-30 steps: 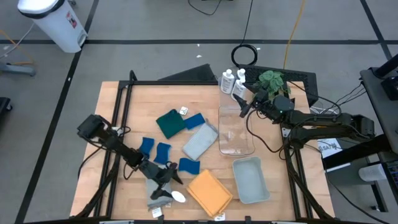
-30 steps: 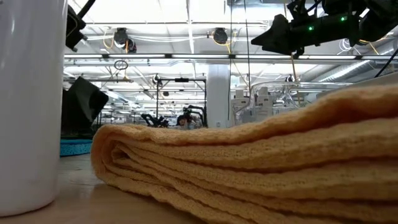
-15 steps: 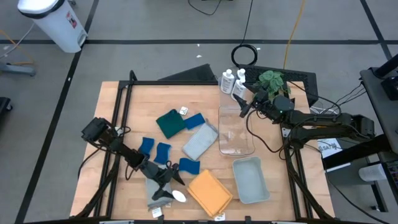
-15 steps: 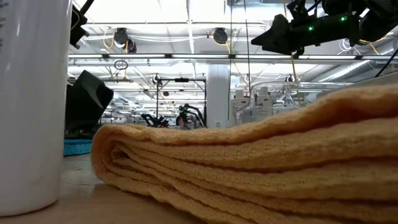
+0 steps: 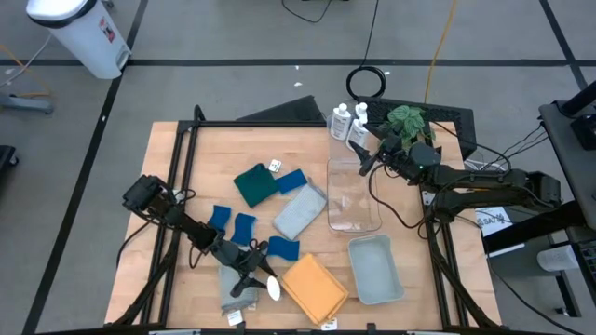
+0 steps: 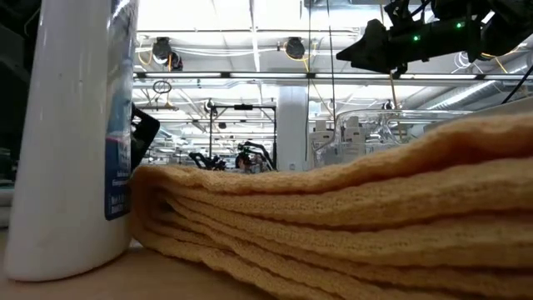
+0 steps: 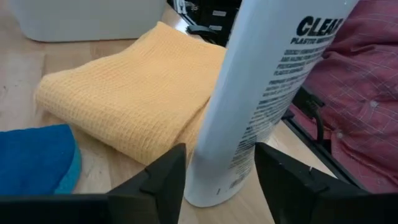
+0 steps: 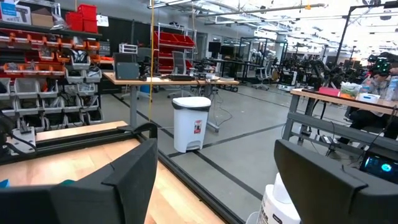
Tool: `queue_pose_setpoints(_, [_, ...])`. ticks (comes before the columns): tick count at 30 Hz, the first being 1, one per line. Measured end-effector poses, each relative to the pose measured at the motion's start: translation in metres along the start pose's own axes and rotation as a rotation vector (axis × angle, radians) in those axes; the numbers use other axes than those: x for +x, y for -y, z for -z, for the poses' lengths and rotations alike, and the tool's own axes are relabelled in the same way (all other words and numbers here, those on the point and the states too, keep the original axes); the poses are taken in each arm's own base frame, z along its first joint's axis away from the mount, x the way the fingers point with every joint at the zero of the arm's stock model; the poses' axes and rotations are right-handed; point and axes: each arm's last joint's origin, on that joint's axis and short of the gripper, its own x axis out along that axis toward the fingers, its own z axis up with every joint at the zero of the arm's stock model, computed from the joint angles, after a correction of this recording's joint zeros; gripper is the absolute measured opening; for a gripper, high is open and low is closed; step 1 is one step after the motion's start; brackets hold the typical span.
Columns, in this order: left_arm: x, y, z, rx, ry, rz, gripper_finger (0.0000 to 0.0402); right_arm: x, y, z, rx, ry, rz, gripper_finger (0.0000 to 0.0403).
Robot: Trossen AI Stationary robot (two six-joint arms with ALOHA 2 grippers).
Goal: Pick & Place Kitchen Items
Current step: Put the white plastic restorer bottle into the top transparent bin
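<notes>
The white bottle (image 7: pixel 267 99), standing just beside the orange cloth (image 7: pixel 124 93), was found newly enclosed by the closing left gripper (image 7: pixel 217 177); lifting appeared imminent. The right gripper (image 5: pixel 365 160) was held spread, empty.

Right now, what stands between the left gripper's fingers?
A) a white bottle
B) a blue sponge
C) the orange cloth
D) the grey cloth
A: in the left wrist view the white bottle stands upright between the left gripper fingers, beside the orange cloth.

Overhead, table-level, wrist views share orange cloth (image 5: pixel 313 287)
</notes>
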Motion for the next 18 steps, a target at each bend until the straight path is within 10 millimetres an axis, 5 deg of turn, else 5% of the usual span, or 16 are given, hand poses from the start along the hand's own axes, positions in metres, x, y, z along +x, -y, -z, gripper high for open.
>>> queue_pose_setpoints(12, [-0.001, -0.002, 0.004, -0.031, -0.048, -0.013, 0.0209, 0.000, 0.000, 0.000, -0.016, 0.001, 0.000, 0.0293])
queue_pose_setpoints(18, [-0.022, -0.005, -0.005, -0.067, -0.077, 0.000, 0.0237, 0.000, 0.000, -0.001, -0.017, 0.014, 0.001, 0.0293])
